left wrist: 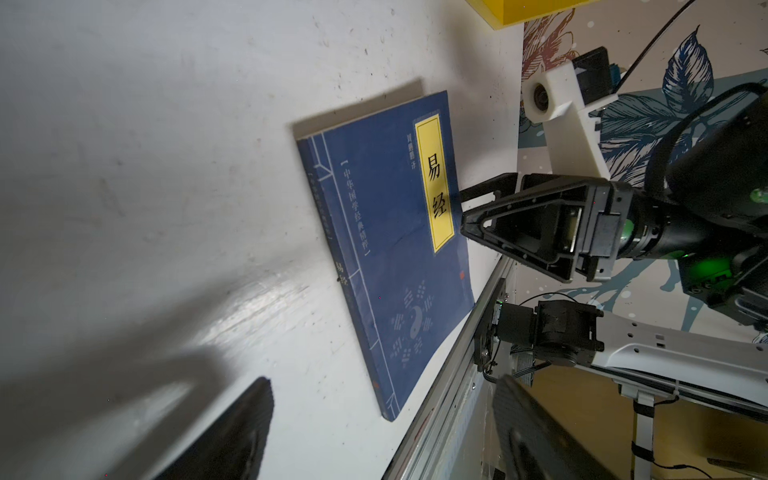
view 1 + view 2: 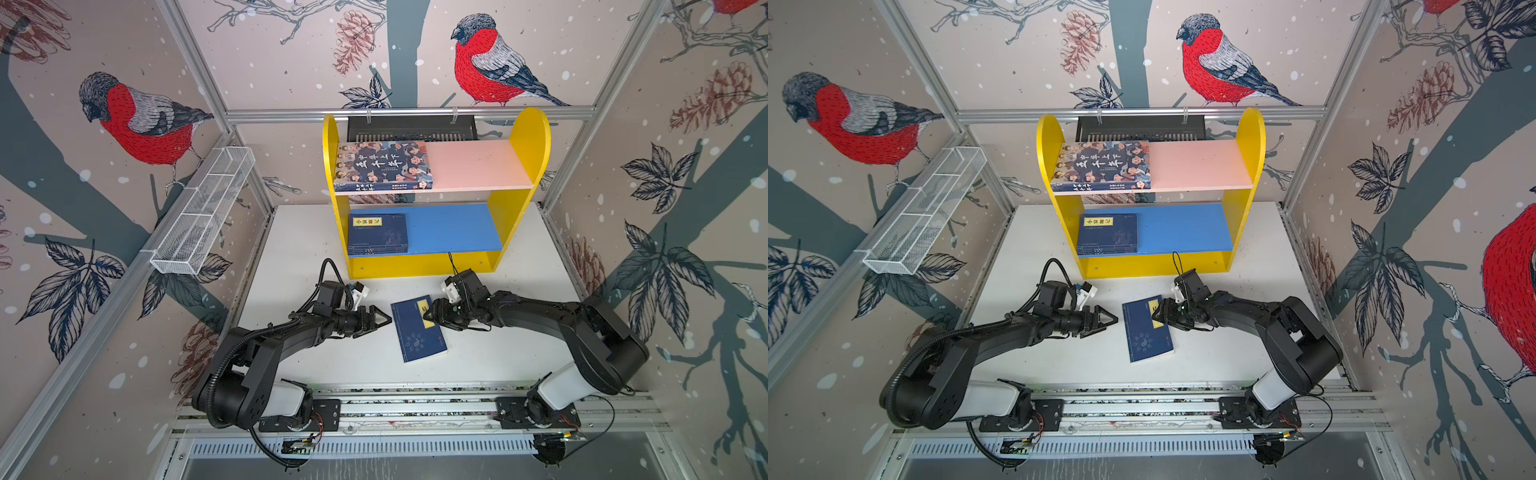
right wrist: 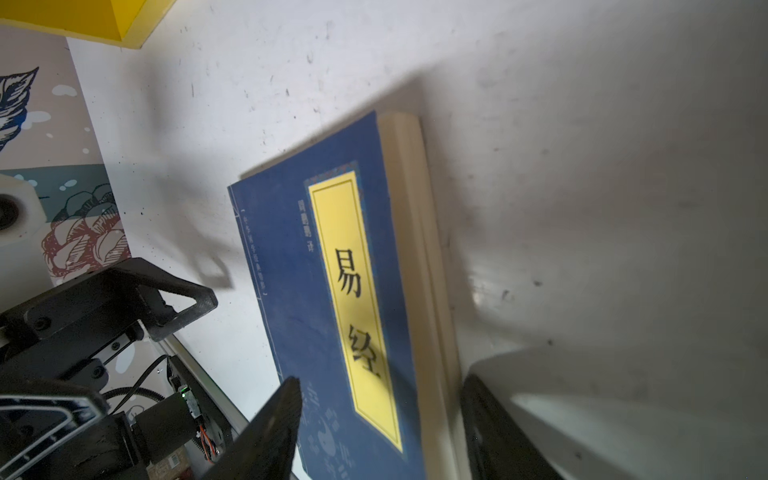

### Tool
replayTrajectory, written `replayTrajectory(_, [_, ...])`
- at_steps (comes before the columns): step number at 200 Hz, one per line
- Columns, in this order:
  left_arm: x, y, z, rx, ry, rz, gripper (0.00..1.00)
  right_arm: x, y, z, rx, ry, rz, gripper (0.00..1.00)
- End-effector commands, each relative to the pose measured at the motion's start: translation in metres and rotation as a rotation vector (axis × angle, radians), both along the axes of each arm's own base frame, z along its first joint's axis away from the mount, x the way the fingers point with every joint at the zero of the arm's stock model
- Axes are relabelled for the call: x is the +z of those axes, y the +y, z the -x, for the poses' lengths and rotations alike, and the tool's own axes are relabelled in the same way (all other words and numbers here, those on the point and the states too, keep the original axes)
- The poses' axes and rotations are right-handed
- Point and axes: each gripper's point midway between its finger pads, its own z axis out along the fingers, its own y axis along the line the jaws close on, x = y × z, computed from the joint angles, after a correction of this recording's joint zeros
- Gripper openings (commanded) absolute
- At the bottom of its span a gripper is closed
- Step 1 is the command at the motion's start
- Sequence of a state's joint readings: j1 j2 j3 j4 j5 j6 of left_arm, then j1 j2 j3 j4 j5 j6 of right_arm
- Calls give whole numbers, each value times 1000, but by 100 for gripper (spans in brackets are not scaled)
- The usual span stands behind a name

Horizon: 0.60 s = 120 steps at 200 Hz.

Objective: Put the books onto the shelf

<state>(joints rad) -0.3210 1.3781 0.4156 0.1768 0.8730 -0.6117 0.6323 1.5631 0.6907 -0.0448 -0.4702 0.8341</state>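
A navy book (image 2: 417,332) (image 2: 1148,332) with a yellow title label lies on the white table in front of the shelf (image 2: 528,133) (image 2: 1250,133). My right gripper (image 2: 428,316) (image 2: 1156,316) (image 3: 380,382) is open, its jaws astride the book's (image 3: 332,291) page edge near the label. My left gripper (image 2: 384,321) (image 2: 1113,319) (image 1: 382,386) is open and empty, just left of the book's (image 1: 395,249) spine. A large cartoon-cover book (image 2: 382,166) (image 2: 1100,164) lies on the pink board. A low stack of navy books (image 2: 378,232) (image 2: 1108,232) lies on the blue board.
A white wire basket (image 2: 203,212) hangs on the left wall. A black slotted tray (image 2: 411,129) hangs behind the shelf. An aluminium rail (image 2: 415,399) with both arm bases runs along the table's front edge. The right halves of both shelf boards are bare.
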Motion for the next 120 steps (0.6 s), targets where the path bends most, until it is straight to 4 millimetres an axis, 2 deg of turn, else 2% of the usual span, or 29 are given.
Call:
replayTrajectory(1, [5, -4, 1, 1, 1, 46, 84, 5, 8, 10, 55, 11, -29, 63])
replayTrajectory(39, [0, -7, 8, -10, 27, 54, 84, 9, 19, 23, 108, 30, -80, 62])
replayTrajectory(93, [2, -28, 23, -103, 79, 110, 83, 12, 32, 17, 98, 28, -152, 59])
replayTrajectory(120, [4, -32, 21, -111, 81, 110, 83, 16, 39, 16, 106, 25, -178, 57])
